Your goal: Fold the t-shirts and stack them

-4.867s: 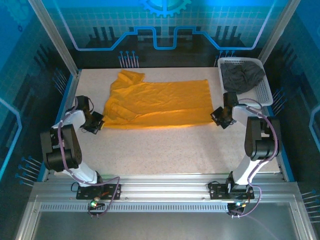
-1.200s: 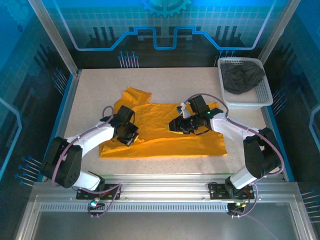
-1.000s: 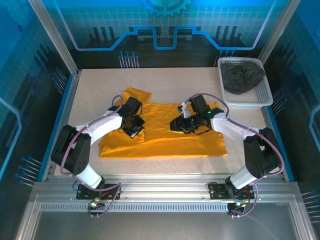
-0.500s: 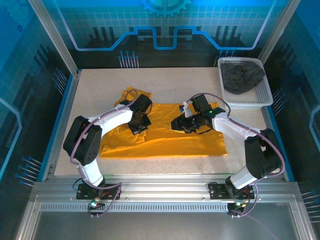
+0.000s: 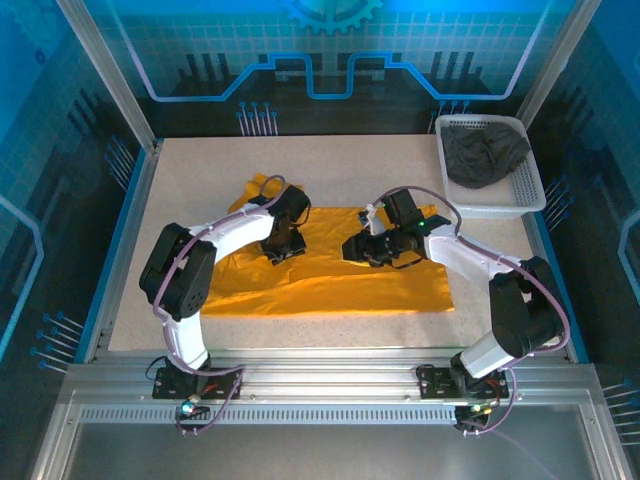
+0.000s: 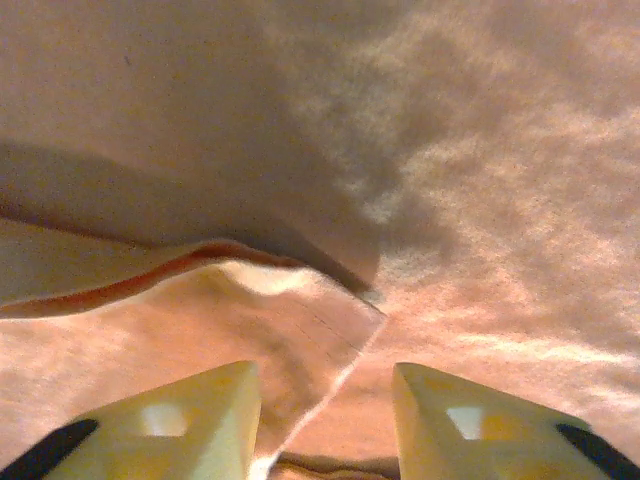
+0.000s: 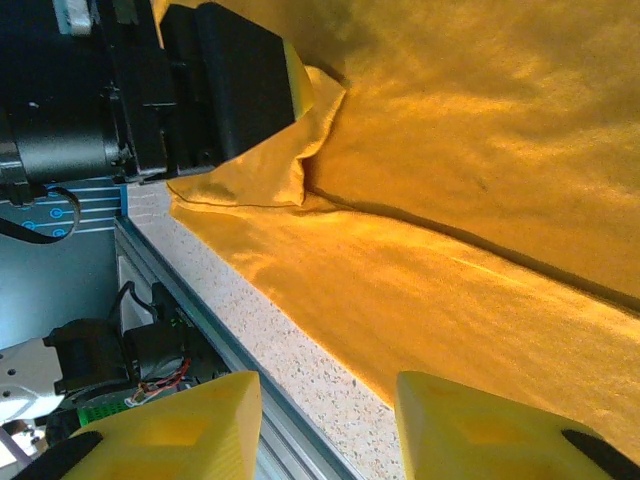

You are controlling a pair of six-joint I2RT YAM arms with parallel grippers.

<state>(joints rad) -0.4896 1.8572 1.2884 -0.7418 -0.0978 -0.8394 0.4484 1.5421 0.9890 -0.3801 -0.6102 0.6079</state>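
Jaws parted, left gripper straddles folded edge of orange-yellow t-shirt, gripping nothing; right gripper hovers agape, empty

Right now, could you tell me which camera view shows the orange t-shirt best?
The top external view: nearly the whole orange t-shirt shows, flat on the table. The left wrist view is a close-up of one folded edge; the right wrist view catches a stretch of fabric and its edge.
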